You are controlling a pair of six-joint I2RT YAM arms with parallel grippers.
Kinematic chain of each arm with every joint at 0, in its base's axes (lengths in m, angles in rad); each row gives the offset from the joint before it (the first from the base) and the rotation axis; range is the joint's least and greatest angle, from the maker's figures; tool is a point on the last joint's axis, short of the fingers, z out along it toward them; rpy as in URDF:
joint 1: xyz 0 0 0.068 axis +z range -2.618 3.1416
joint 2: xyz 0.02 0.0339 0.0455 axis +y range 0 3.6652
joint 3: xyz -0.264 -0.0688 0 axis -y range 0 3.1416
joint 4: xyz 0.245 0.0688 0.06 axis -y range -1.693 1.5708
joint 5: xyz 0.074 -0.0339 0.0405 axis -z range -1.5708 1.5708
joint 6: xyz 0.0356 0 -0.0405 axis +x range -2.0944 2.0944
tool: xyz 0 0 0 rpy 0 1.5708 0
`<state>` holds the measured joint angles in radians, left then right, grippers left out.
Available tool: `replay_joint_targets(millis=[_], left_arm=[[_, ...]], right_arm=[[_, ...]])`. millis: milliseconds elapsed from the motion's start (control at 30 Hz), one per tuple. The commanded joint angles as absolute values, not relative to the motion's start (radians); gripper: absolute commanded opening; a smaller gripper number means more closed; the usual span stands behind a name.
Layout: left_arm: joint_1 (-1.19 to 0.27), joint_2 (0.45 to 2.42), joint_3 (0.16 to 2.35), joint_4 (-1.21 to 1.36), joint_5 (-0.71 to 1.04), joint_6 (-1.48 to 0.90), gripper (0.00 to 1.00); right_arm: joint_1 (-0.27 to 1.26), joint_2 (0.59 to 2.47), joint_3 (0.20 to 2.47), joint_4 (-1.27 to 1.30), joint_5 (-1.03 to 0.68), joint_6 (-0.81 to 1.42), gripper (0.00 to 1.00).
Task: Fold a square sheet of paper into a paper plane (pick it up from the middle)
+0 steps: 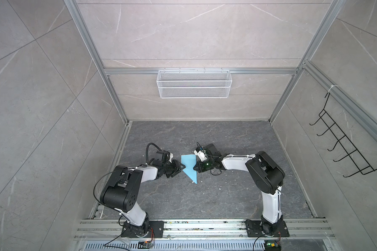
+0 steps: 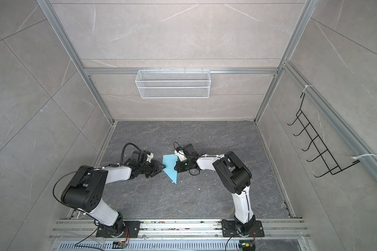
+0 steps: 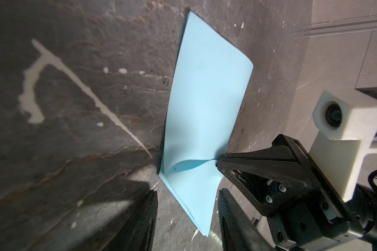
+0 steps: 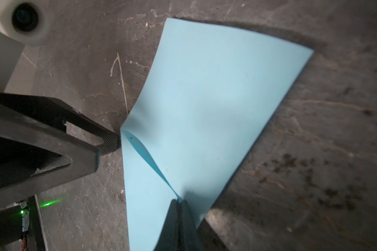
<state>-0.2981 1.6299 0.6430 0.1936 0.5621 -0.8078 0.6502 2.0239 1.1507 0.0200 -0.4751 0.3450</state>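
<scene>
The left arm (image 1: 148,173) and right arm (image 1: 235,162) pair white link shells with bulky black joint housings. A black cable (image 1: 147,151) loops off the left wrist. The right gripper (image 3: 219,162) is black and triangular, with silver screws (image 3: 282,188) beside a white camera block (image 3: 340,117).

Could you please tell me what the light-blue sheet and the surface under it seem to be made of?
The light-blue sheet looks like thin matte paper: it bows softly where it lifts. The tabletop looks like dark veined stone or stone-print laminate, with a slight sheen; I cannot tell which.
</scene>
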Motion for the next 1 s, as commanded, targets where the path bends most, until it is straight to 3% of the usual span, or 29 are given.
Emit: replay_joint_targets(millis=[0,233,967], left_arm=[[-0.292,1.651,0.678,0.233,0.601,-0.792,0.46],[-0.292,1.692,0.699,0.235,0.618,-0.8,0.41],[-0.287,1.661,0.68,0.17,0.532,-0.91,0.49]], right_arm=[[0.647,2.056,1.136,-0.016,-0.422,0.353,0.07],[0.645,2.056,1.134,-0.018,-0.422,0.35,0.07],[0.644,2.056,1.133,-0.019,-0.413,0.35,0.08]])
